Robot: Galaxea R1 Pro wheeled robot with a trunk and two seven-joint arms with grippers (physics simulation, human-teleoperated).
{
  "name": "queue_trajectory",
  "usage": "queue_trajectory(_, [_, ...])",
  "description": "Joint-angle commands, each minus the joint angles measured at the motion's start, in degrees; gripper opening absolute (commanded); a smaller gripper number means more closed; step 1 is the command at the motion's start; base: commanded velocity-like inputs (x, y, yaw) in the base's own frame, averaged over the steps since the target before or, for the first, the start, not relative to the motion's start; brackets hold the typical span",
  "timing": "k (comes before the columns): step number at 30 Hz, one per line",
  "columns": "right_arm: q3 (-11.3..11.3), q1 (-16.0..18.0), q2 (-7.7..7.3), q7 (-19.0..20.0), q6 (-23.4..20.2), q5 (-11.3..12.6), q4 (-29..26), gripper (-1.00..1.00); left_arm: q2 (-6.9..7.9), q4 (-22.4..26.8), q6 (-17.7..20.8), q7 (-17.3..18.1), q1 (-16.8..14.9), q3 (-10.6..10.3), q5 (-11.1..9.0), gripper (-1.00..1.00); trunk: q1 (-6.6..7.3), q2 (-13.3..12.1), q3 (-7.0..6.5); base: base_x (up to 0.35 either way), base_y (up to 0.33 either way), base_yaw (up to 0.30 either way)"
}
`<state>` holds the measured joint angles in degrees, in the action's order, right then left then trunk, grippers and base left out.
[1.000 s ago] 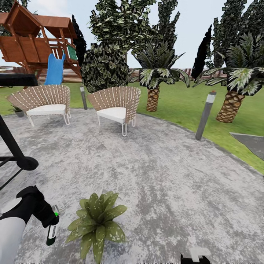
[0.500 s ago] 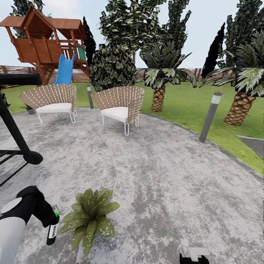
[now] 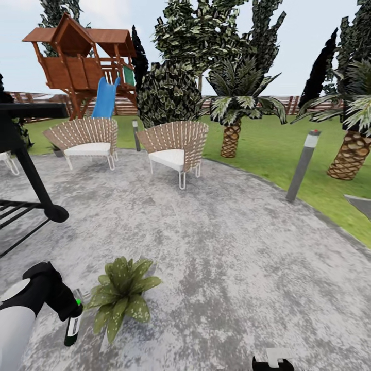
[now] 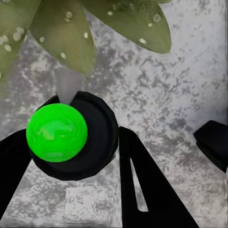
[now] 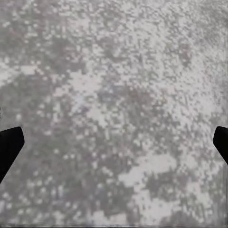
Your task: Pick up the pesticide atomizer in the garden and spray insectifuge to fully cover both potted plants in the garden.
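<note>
My left gripper (image 3: 72, 315) hangs low at the left, shut on the pesticide atomizer (image 3: 77, 304), a small dark bottle with a bright green spot. In the left wrist view the atomizer (image 4: 71, 137) sits between the black fingers (image 4: 142, 185), its nozzle toward the spotted leaves (image 4: 95, 28). One potted plant (image 3: 121, 293), a low green rosette, stands on the paving just right of the atomizer. A small dark plant (image 3: 55, 150) peeks out beside the far left chair; I cannot tell its pot. My right gripper (image 5: 114, 147) is open over bare paving, and its top shows low in the head view (image 3: 273, 359).
A black metal frame (image 3: 31, 180) stands at the left, close to my left arm. Two wicker chairs (image 3: 87, 136) (image 3: 175, 144) sit at the far side of the round grey patio (image 3: 232, 268). A grey bollard light (image 3: 303, 165) marks the lawn edge at right; palms and a playhouse lie beyond.
The whole head view has swung, so the camera moved. The potted plant now looks a little farther off. Both arms hold the same pose.
</note>
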<state>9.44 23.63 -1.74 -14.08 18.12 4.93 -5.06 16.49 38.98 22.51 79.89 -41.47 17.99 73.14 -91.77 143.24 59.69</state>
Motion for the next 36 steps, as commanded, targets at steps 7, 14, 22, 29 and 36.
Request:
queue_trajectory(7, [0.5, 0.0, -0.02, -0.1, 0.2, 0.5, 0.1, 1.00, -0.14, 0.0, 0.6, 0.3, -0.3, 0.2, 0.3, -1.00, 0.04, 0.0, 0.05, -0.276, -0.163, 0.276])
queue_trajectory(14, [0.5, 0.0, -0.02, -0.1, 0.2, 0.5, 0.1, 1.00, -0.03, 0.0, 0.5, 0.1, 0.4, 0.5, 0.3, -1.00, 0.04, 0.0, 0.05, -0.279, -0.162, 0.276])
queue_trajectory(22, [0.5, 0.0, -0.02, -0.1, 0.2, 0.5, 0.0, 1.00, 0.17, -1.1, -0.2, -5.5, 0.6, 2.6, -5.3, -1.00, 0.04, 0.0, 0.05, -0.277, -0.171, 0.098])
queue_trajectory(29, [0.4, 0.0, -0.22, 0.0, 0.2, 0.5, -0.1, 1.00, -0.29, -8.2, -8.7, -14.8, 0.7, 2.7, -11.7, -1.00, 0.04, 0.0, 0.05, -0.179, -0.115, 0.000])
queue_trajectory(36, [0.6, 0.0, -0.37, 0.3, 0.1, 0.4, -0.2, 1.00, -1.86, -15.0, -12.7, -22.7, 0.7, 2.5, -13.8, -1.00, 0.04, 0.0, -0.18, -0.008, -0.005, -0.165])
